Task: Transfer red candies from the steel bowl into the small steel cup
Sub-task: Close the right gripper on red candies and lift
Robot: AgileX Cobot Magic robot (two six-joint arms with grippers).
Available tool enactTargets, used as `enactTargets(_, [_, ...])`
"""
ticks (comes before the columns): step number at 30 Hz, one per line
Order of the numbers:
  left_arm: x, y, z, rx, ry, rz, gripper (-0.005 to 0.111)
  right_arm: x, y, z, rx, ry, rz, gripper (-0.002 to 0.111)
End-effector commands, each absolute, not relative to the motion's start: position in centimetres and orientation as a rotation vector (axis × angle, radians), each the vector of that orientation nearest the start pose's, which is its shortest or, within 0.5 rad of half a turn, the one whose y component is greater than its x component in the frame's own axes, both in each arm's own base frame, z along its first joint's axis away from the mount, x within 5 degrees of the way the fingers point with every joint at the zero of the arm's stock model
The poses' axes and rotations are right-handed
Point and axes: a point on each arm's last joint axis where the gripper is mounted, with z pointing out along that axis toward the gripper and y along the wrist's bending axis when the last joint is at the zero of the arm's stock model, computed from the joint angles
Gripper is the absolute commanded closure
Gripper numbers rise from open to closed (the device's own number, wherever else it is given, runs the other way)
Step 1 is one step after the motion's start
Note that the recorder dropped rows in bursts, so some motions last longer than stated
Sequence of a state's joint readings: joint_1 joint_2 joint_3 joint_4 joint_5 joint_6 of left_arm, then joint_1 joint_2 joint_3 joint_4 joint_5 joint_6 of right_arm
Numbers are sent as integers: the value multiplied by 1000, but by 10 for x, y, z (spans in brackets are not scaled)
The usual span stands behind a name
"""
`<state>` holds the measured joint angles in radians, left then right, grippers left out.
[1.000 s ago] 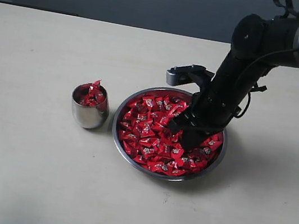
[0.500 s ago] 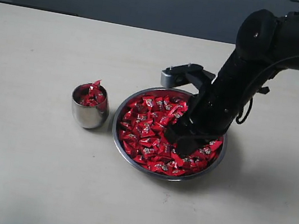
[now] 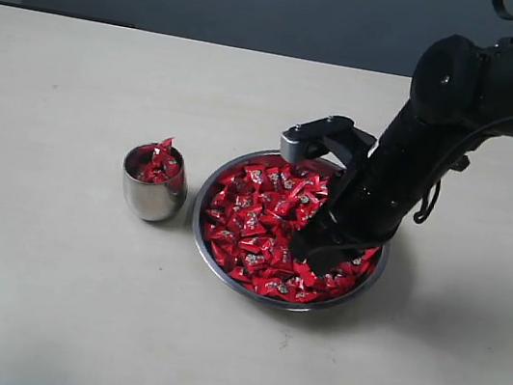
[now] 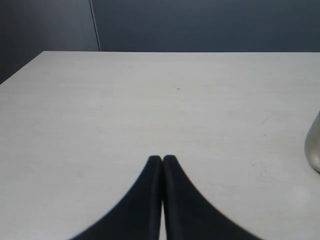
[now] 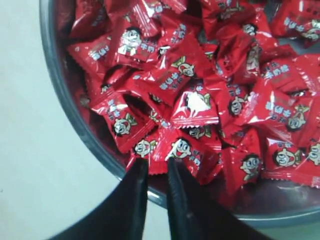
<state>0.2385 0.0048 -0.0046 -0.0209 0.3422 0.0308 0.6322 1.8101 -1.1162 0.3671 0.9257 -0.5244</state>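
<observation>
I note the cup [image 3: 148, 200] heaped and the bowl [image 3: 196, 220] full of candies [image 3: 257, 222]; left gripper [image 4: 162, 160] closed and empty, right gripper [image 5: 156, 167] nearly closed, hold unclear.

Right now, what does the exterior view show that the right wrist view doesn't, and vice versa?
Exterior only: the small cup, heaped with red candies, standing left of the bowl, plus the whole right arm reaching over the bowl. Right wrist only: the cartoon faces printed on the wrappers, and the right gripper with fingertips a sliver apart at a candy's edge near the bowl's rim; a grip can't be confirmed. Both: the bowl, the red candies and the pale table.
</observation>
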Motion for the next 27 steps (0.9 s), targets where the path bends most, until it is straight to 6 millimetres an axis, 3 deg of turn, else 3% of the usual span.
enactTargets(1, [52,12,183,-195,1810,162,106,248,224,176,-1339,2742,463,87])
enactTargets(6, [52,12,183,-195,1810,162,106,244,236,176,-1217,2749,453,61])
enactTargets(12, [52,12,183,-195,1810,162,106,246,234,170,-1110,2828,402,61])
enactTargets(27, [52,12,183,-195,1810,162,106,248,229,150,-1114,2912,286,61])
